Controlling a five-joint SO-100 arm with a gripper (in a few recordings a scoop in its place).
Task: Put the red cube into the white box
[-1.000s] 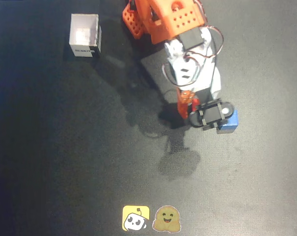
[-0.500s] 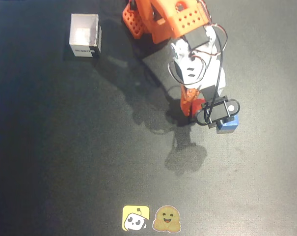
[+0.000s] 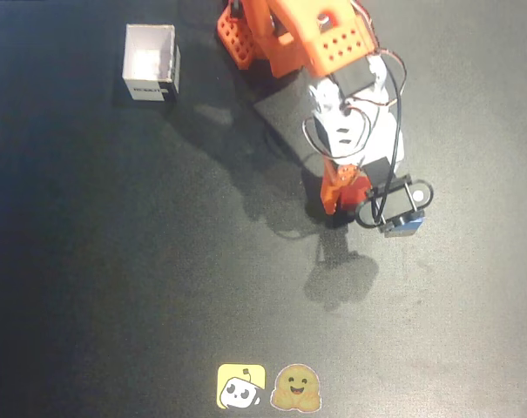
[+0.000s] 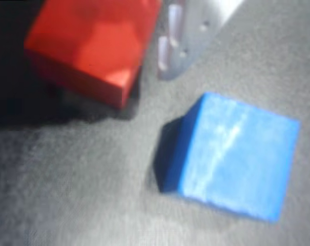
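The red cube fills the upper left of the wrist view, a little apart from a pale finger on its right, with a dark shadow under it. My gripper is part open; the other finger is hidden. In the overhead view the gripper hangs right of centre under the orange arm, with the red cube a small patch by it. The blue cube lies on the mat just to the right, partly covered from above. The white box stands open at the far upper left, well apart.
The arm's orange base and a black plate sit at the top centre. Two stickers, one yellow and one brown, lie at the mat's bottom edge. Dark mat stretches between gripper and box.
The gripper has shifted right and slightly down. Its shadow has drifted right and slightly up, and more of the blue cube is covered from above.
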